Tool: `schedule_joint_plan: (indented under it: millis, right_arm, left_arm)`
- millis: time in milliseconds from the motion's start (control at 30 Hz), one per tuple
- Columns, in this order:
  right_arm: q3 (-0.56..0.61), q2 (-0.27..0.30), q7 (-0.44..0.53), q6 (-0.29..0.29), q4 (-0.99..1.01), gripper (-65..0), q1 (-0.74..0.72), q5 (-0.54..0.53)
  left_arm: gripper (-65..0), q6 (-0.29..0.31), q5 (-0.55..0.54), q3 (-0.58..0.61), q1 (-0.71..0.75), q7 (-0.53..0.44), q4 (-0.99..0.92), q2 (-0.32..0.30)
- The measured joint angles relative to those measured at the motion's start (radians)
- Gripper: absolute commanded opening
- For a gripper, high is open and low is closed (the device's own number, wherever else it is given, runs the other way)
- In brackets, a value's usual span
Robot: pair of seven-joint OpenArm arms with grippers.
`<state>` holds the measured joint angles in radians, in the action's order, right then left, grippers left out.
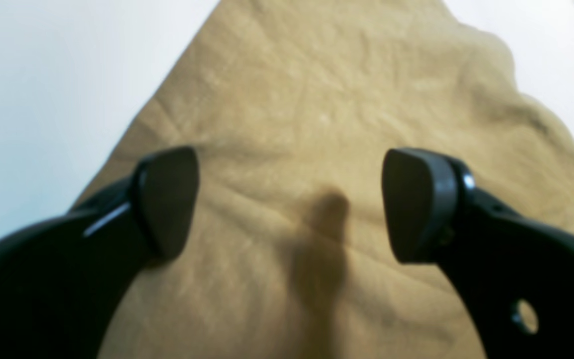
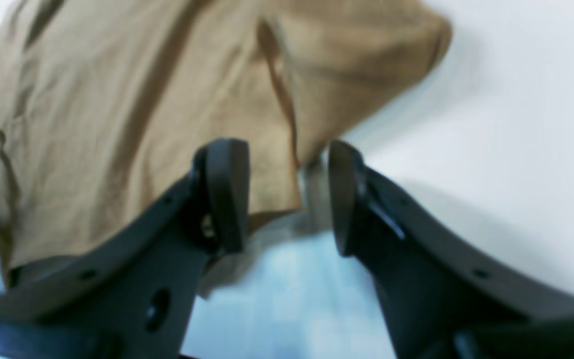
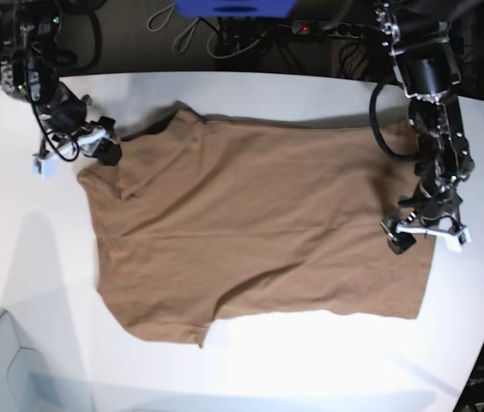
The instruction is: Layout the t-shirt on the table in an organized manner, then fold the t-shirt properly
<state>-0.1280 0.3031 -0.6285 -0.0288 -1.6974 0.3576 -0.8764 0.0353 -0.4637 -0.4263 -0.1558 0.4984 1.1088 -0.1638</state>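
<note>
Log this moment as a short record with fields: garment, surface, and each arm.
garment: brown short-sleeved fabric t-shirt, spread mostly flat, some wrinkles
surface: smooth white table, shirt lies fully on it
left gripper: over the shirt near one edge, fingers wide apart, nothing held
right gripper: above the shirt's edge by a sleeve, fingers apart, nothing between them
fold: not begun

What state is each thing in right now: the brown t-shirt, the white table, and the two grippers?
Plain brown short-sleeved fabric t-shirt: spread flat, unfolded, lightly wrinkled.
Large smooth white table: carrying the whole shirt.
Left gripper: open wide, over the shirt, holding nothing.
Right gripper: open, jaws above the shirt's edge by one sleeve, not closed on it.
</note>
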Motion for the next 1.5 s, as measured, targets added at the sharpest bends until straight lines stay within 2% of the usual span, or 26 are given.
schedule_joint_plan:
  millis: [100, 300, 367, 500, 700, 833, 933, 1000, 1100, 1167, 1267, 1367, 1433, 1500]
  right_arm:
    - [0.006, -0.011, 0.001, 0.0, 0.016, -39.0, 0.001, 0.001]
    - [0.119, -0.01, -0.003, 0.0, 0.016, -40.8, 0.001, 0.001]
    - [0.132, -0.009, 0.0, 0.0, 0.015, -46.2, 0.0, 0.0]
    - [0.131, -0.009, 0.001, 0.0, 0.014, -65.0, 0.001, 0.0]
    - [0.003, -0.024, 0.008, 0.0, -0.056, -65.0, 0.1, -0.002]
    - [-0.107, -0.098, 0.009, -0.003, -0.126, -65.0, 0.187, -0.004]
    - [-0.116, -0.153, 0.003, -0.006, -0.161, -65.0, 0.252, -0.006]
    - [-0.116, -0.191, 0.001, -0.039, -0.159, -65.0, 0.284, -0.003]
    - [-0.105, -0.241, 0.004, -0.162, -0.154, -65.0, 0.306, 0.0]
    - [-0.092, -0.25, -0.004, -0.237, -0.155, -65.0, 0.311, -0.001]
    - [-0.1, -0.254, 0.002, -0.253, -0.154, -65.0, 0.311, -0.003]
    - [-0.105, -0.29, 0.002, -0.253, -0.151, -65.0, 0.312, -0.002]
    - [-0.097, -0.292, -0.01, -0.253, -0.151, -60.9, 0.322, -0.004]
    - [-0.104, -0.304, -0.086, -0.256, -0.15, -54.9, 0.33, -0.003]
  left_arm:
    - [-8.1, 0.0, 0.0, 0.0, 0.0, -0.002, 0.0, 0.0]
    - [-8.1, 0.0, 0.0, 0.0, 0.001, -0.002, 0.0, 0.0]
    - [-8.1, 0.0, -0.001, 0.0, 0.001, -0.002, 0.0, 0.0]
    - [-8.1, 0.0, 0.0, 0.0, 0.001, -0.002, 0.0, 0.0]
    - [-8.1, 0.0, -0.001, 0.0, 0.003, -0.001, 0.0, -0.002]
    - [-8.2, 0.001, -0.003, 0.0, 0.0, 0.002, -0.002, -0.002]
    - [-8.2, 0.001, -0.003, 0.0, -0.001, 0.003, -0.002, -0.002]
    - [-8.2, 0.001, -0.003, 0.0, -0.002, 0.002, -0.003, -0.001]
    - [-8.2, 0.0, -0.003, 0.003, -0.003, 0.001, -0.003, -0.001]
    - [-8.2, -0.002, 0.0, 0.003, -0.003, 0.001, -0.003, 0.0]
    - [-8.2, -0.002, 0.0, 0.003, -0.003, 0.0, -0.003, -0.001]
    - [-8.2, -0.002, 0.001, 0.003, -0.002, -0.003, -0.003, 0.0]
    - [-8.2, -0.002, -0.001, 0.003, 0.001, -0.003, -0.001, 0.0]
    - [-8.2, -0.002, -0.003, 0.002, 0.001, -0.002, -0.001, 0.0]
